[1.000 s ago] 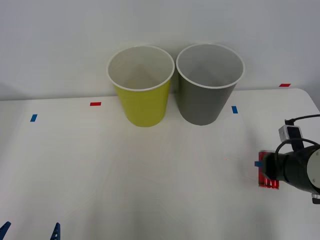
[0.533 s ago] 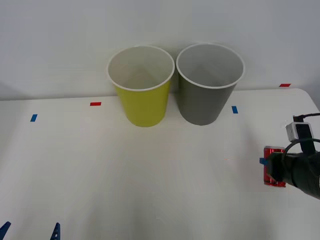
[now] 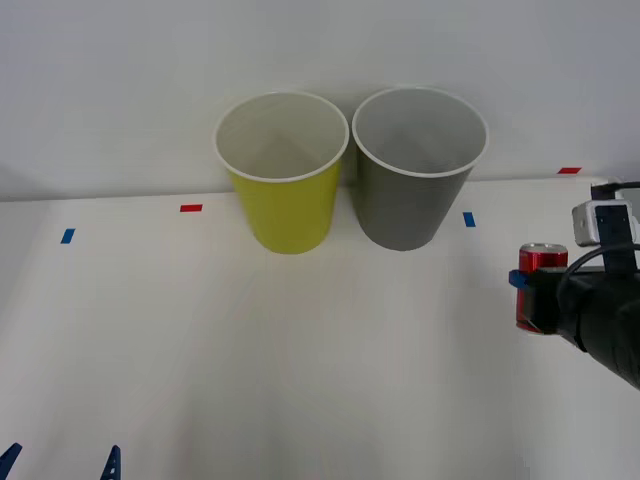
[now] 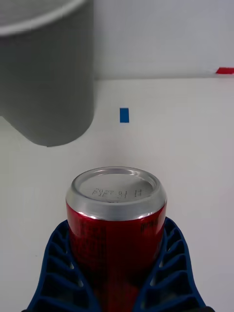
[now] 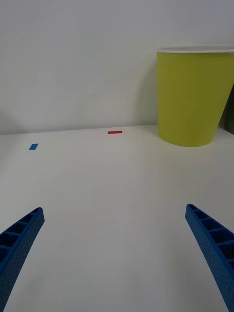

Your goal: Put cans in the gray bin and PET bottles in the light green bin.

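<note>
The small red metallic drink can with silver ends (image 3: 540, 282) is held upright at about 3 o'clock in the front view, clamped between the blue ribbed fingers of the right gripper (image 3: 534, 296), whose black arm enters from the 4 o'clock edge. In the right wrist view the can (image 4: 116, 222) is seen from above its silver top, with one blue finger (image 4: 58, 273) pressed to each side of its red wall; its base is clear of the white table (image 3: 300, 370). The tall tapered dark gray plastic bin with a white rim (image 3: 412, 170) stands at about 1 o'clock, well apart from the can, and the tall tapered yellow-green plastic bin with a white rim (image 3: 285, 175) stands just beside it at about 11 o'clock, their rims nearly touching. Small blue tape marks (image 3: 469, 218) and red tape marks (image 3: 190, 208) are stuck on the table around the bins. The left gripper (image 3: 60, 463) is parked at the 7 o'clock corner, its two blue fingers (image 5: 214, 246) spread wide apart with nothing between them, above bare table with the yellow-green bin (image 5: 195, 95) far ahead.
</note>
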You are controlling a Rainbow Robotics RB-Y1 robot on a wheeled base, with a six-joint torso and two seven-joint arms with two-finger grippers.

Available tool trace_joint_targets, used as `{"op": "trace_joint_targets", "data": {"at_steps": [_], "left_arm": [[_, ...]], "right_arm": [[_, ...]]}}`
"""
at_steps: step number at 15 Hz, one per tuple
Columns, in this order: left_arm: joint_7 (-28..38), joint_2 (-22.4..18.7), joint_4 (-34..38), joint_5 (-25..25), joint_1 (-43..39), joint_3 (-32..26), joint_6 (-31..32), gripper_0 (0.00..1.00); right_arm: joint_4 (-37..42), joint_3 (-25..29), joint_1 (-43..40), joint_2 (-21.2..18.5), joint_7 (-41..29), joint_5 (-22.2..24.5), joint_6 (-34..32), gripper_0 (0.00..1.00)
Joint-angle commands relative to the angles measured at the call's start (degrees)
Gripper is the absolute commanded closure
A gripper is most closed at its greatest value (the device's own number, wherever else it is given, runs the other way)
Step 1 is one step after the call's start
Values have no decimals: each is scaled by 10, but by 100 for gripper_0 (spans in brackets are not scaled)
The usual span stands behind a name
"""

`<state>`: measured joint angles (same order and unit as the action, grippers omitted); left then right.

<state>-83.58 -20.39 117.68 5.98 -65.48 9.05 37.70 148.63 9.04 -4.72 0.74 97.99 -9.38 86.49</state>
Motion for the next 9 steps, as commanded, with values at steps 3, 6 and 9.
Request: {"op": "trace_joint_targets", "data": {"at_steps": [3, 6, 9], "left_arm": [[0, 0, 0, 0, 0, 0, 0, 0], [0, 0, 0, 0, 0, 0, 0, 0], [0, 0, 0, 0, 0, 0, 0, 0]], "right_arm": [[14, -16, 46, -4, -20, 1, -22, 95], [14, -20, 75, -30, -32, -5, -23, 95], [14, -37, 114, -47, -47, -3, -23, 95]]}}
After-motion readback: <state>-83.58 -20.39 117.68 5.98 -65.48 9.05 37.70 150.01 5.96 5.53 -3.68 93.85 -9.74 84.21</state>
